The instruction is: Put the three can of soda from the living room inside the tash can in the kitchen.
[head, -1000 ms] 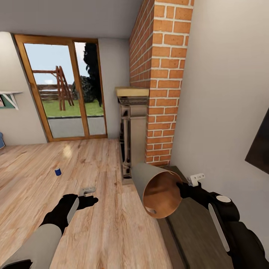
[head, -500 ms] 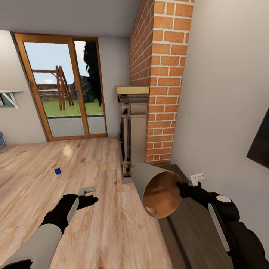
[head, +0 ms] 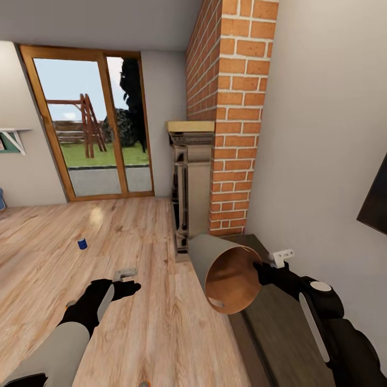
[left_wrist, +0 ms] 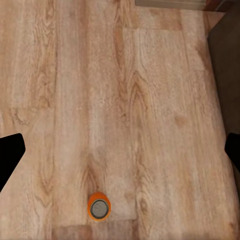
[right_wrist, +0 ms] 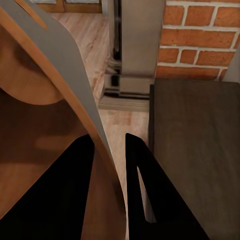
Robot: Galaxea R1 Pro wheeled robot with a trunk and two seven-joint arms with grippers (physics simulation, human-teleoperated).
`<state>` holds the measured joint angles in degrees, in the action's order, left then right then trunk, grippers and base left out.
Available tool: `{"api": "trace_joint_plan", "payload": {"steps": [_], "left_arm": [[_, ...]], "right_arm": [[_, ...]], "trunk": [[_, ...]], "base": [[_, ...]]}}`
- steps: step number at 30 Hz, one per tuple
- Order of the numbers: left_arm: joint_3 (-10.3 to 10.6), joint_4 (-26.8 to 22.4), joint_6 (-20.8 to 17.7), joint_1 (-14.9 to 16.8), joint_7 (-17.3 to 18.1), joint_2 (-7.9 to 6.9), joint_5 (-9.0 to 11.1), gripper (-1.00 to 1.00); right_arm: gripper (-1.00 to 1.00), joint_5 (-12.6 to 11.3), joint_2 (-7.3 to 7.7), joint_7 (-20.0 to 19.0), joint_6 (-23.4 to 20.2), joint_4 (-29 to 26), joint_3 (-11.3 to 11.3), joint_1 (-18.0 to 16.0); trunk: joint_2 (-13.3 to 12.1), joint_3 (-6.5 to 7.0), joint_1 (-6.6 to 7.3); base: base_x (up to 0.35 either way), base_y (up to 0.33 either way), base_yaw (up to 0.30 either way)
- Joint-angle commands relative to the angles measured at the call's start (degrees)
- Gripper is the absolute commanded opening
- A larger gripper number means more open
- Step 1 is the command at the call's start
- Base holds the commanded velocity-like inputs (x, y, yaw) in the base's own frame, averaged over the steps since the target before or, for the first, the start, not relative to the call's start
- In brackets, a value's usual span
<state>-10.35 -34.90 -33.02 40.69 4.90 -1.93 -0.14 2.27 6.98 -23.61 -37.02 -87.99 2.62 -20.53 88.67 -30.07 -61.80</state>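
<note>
Collection step in hand. Right hand (head: 259,267) clamps the tash can (head: 226,277) rim; left hand (head: 129,280) spread, empty. Next: descend onto the orange can (left_wrist: 98,207) on the floor (head: 150,322); blue can (head: 82,243) at ten o'clock.

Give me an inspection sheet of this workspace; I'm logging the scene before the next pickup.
Surface: light wood plank floor, a dark strip along the right wall.
Job's things: blue soda can upright on the floor; orange soda can upright below the left claw; trash can tipped sideways, off the floor.
Clutter: nothing seen.
Grippers: left claw open over the floor, empty; right claw pinches the trash can's rim, one finger inside, one outside.
Cables: nothing seen.
Surroundings: brick chimney, fireplace, glass doors, dark panel on the right wall.
</note>
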Motion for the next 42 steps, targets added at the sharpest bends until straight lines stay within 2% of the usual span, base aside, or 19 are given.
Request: {"api": "trace_joint_plan", "payload": {"steps": [1,42], "left_arm": [[0.0,0.0,0.0,0.0,0.0,0.05,0.0,1.0],[0.1,1.1,0.4,0.0,-0.2,0.6,0.0,1.0]], "right_arm": [[-1.0,-0.8,-0.09,-0.1,-0.1,-0.1,0.0,0.0],[-1.0,-1.0,-0.47,-0.1,-0.1,-0.1,0.1,0.0]], "trunk": [[0.4,-0.17,-0.22],[16.9,-7.53,-9.23]], "base": [[0.0,0.0,0.0],[0.0,0.0,0.0]]}}
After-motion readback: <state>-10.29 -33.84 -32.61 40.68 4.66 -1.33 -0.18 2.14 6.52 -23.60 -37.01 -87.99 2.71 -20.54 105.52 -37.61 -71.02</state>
